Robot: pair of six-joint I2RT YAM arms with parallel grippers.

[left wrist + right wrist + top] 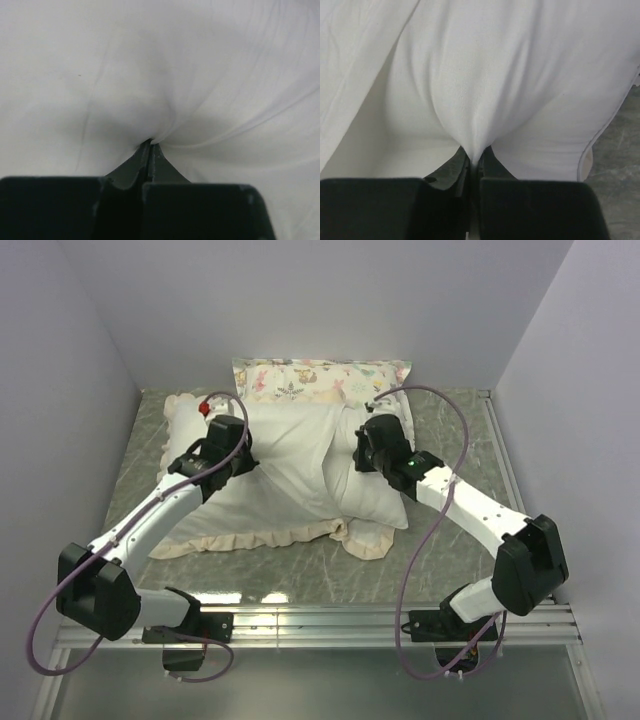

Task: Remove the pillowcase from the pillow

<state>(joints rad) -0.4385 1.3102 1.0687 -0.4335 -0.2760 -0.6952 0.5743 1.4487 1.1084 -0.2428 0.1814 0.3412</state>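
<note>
The pillowcase [282,472] lies spread across the middle of the grey-green marbled desk [300,578], cream-white face up, with its ruffled frill [245,538] running along the lower edge and up the left side. The pillow [382,502] sits at centre right, plump and plain white; its left part is tucked under the pillowcase fabric and its right part lies bare, reaching toward the frill at lower centre. Behind both, at the top centre of the overhead view, the small animal-and-tree print pillow [320,378] rests against the back wall. The left gripper [238,452] is down on the left half of the pillowcase. In the left wrist view its fingers [156,159] are pressed together on a small pinch of the white cloth [160,65], and creases fan out from that spot toward the upper right. The right gripper [362,452] is down on the upper left corner of the bare pillow, just beside the fold where the pillowcase ends. In the right wrist view this gripper [476,155] is pinching a raised ridge of white fabric [485,75], and the ridge rises straight up the frame from the fingertips. A seamed edge of that fabric curves down the right side, with the desk [620,150] showing beyond it. Another white layer crosses the upper left corner, and I cannot tell which item it belongs to.
</note>
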